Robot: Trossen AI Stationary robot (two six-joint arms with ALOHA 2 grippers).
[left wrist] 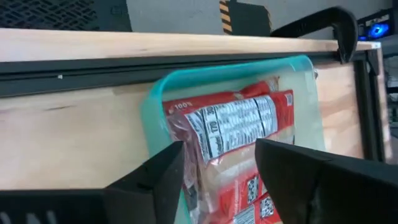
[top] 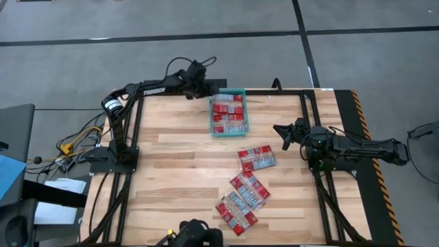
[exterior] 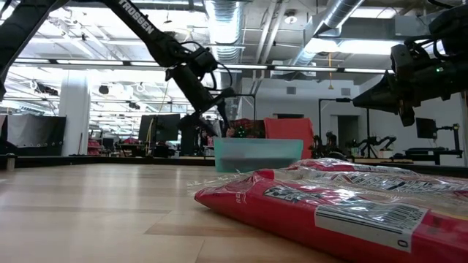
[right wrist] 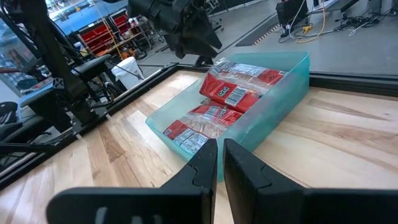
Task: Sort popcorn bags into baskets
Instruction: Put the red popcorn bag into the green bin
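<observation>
The teal bin [top: 228, 130] stands at the table's far middle with several red popcorn packets [top: 228, 112] lying flat inside; it also shows in the left wrist view [left wrist: 155, 99] and the right wrist view [right wrist: 280, 93]. Three more red packets [top: 256, 158], [top: 250, 189], [top: 236, 213] lie flat on the wood toward the near right. My left gripper [left wrist: 217, 155] is open and empty, hovering above the bin's far end [top: 208, 89]. My right gripper [right wrist: 219, 152] is shut and empty, raised above the table to the right of the bin [top: 282, 132].
Black frame rails [top: 312, 137] run along the table's left, right and far sides. Bare wood [top: 171, 178] lies on the left half of the table. In the low view, the loose packets [exterior: 329, 208] fill the near foreground in front of the bin [exterior: 257, 155].
</observation>
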